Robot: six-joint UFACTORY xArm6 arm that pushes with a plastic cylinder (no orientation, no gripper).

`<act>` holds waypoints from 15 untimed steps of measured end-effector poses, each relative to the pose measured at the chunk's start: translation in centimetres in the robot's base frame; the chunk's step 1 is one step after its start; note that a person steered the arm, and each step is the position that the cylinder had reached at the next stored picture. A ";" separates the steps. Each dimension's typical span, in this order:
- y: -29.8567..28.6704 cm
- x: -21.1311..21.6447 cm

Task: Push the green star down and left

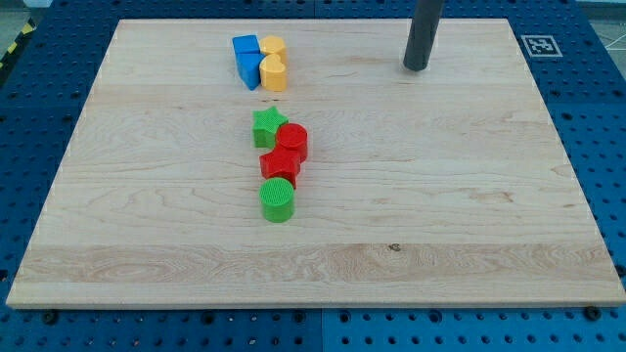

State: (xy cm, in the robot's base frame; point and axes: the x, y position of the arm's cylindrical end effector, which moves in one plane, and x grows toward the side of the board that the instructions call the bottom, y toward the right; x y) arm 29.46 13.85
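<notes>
Blue pegboard is framing the wooden tabletop [440, 196]. Toward its top-left corner, blue blocks [247, 59] are touching yellow blocks [274, 63]. Near centre, the green star [268, 127] is heading a column, touching a red cylinder [293, 143], red star [280, 164] and green cylinder [278, 199]. Clawless, my tip [416, 67] is sitting near the top edge, well apart.

One view only. Camera sits above and in front of the board [323, 244], looking down at a slant; far edge at the view's top appears narrower than the near edge. Whole board fits in frame, with blue pegboard [597, 117] showing on all sides. Moderate distance. A marker tag [539, 44] sits top right.
</notes>
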 end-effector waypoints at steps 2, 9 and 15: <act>-2.6 2.3; -18.0 10.0; -28.7 10.2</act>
State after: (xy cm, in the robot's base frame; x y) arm 39.67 -14.86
